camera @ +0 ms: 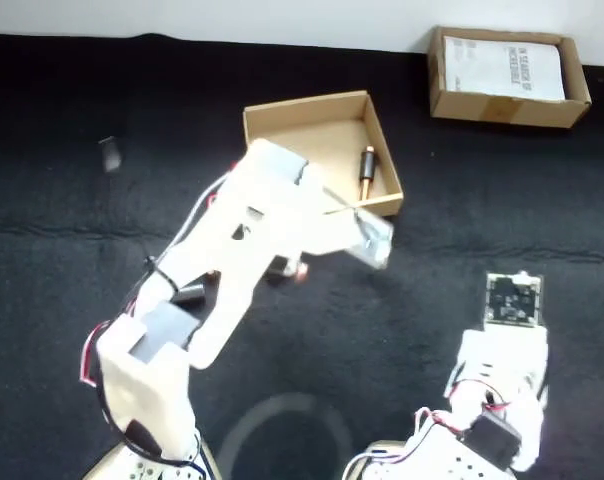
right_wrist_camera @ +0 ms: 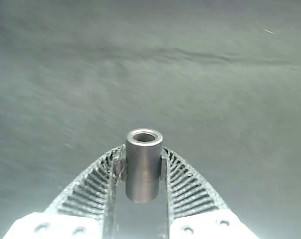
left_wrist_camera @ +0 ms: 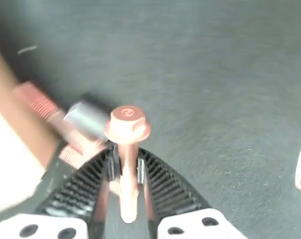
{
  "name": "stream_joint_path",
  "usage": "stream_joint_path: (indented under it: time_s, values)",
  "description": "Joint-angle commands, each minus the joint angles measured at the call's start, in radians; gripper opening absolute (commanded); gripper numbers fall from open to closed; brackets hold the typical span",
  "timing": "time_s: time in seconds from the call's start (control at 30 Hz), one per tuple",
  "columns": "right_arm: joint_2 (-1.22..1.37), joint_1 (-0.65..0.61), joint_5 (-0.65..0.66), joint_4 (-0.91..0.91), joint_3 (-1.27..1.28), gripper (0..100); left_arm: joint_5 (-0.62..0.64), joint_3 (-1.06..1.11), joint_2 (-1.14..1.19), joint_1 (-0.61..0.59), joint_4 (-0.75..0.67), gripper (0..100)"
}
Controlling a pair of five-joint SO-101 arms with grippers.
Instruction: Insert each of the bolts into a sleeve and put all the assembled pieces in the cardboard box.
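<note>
My left gripper (left_wrist_camera: 124,155) is shut on the shank of a copper bolt (left_wrist_camera: 126,125) whose flanged head points away from the wrist. Just beyond it a loose grey sleeve and loose copper bolts lie on the dark mat beside the cardboard box wall (left_wrist_camera: 3,149). In the high view the left arm (camera: 267,215) hangs over the near side of the open cardboard box (camera: 307,112), and the bolt's copper tip (camera: 300,270) peeks out below it. My right gripper (right_wrist_camera: 143,155) is shut on an upright grey sleeve (right_wrist_camera: 144,167) above bare mat.
One assembled piece (camera: 366,170) lies inside the open box near its right wall. A second cardboard box (camera: 452,95) holding a printed sheet stands at the back right. The right arm (camera: 510,302) is at the front right. A small grey scrap (camera: 109,152) lies at the far left.
</note>
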Motion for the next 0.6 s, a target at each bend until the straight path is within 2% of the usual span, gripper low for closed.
stream_joint_path:
  time_s: [0.0,0.2,0.47,0.57]
  values:
    - [-0.008,-0.139,-0.114,-0.024,0.002,0.8,0.169,-0.076,-0.113,0.012,0.012,1]
    - [-0.010,-0.283,-0.130,-0.088,0.127,0.9,0.400,-0.122,-0.239,0.039,0.017,1]
    - [-0.013,-0.415,-0.138,-0.093,0.159,1.0,0.414,-0.159,-0.469,0.094,0.014,1]
    - [-0.013,-0.498,-0.196,-0.096,0.157,0.9,0.416,-0.153,-0.555,0.091,0.011,1]
